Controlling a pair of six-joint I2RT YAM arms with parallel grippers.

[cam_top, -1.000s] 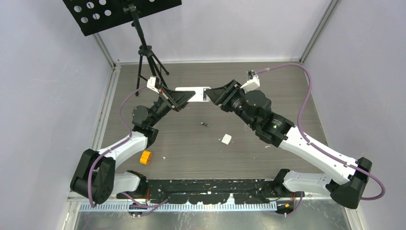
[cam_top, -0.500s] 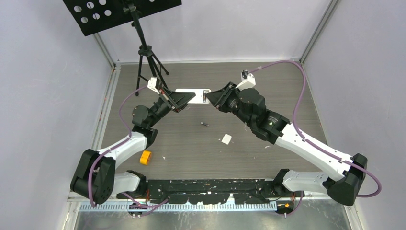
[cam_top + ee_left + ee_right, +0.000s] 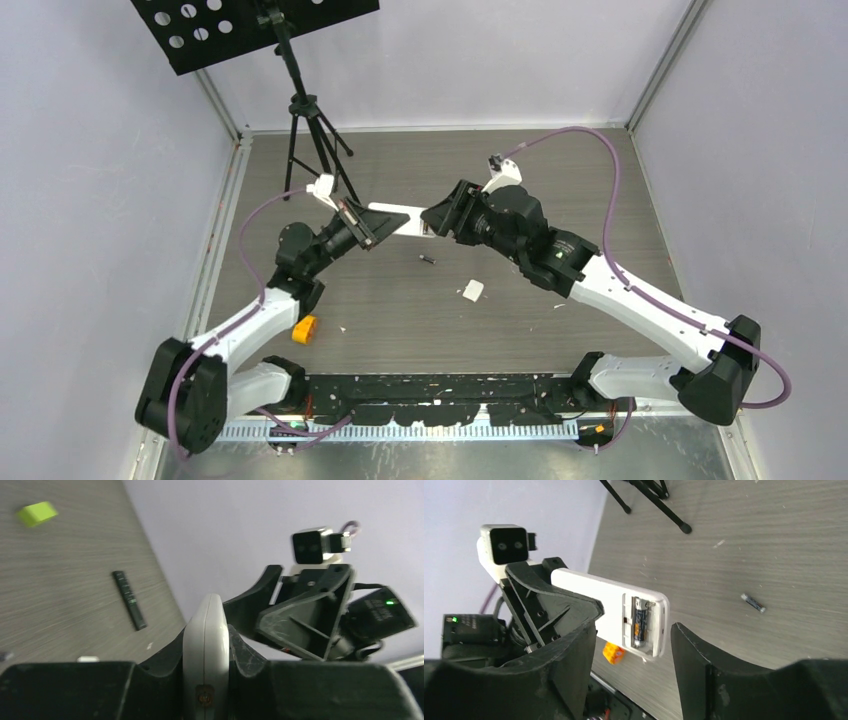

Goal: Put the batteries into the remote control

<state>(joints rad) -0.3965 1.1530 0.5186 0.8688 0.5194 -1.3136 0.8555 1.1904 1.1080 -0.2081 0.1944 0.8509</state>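
Note:
A white remote control (image 3: 405,217) hangs above the table, and my left gripper (image 3: 383,224) is shut on its left end; in the left wrist view the remote control (image 3: 206,640) stands edge-on between the fingers. Its battery bay faces the right wrist camera with one of the batteries (image 3: 640,622) seated in it. My right gripper (image 3: 432,217) is open, its fingers (image 3: 696,655) standing on either side of the remote's bay end without touching it. Another battery (image 3: 428,260) lies loose on the table below, also seen from the right wrist (image 3: 753,603).
A pale lime-green block (image 3: 472,290) lies right of the loose battery. An orange block (image 3: 305,328) sits by the left arm. A black tripod (image 3: 312,130) with a perforated plate stands at the back left. Metal rails edge the table.
The left arm has lowered the remote and tilted it. The right gripper has followed it down, and its jaws now stand apart around the remote's end.

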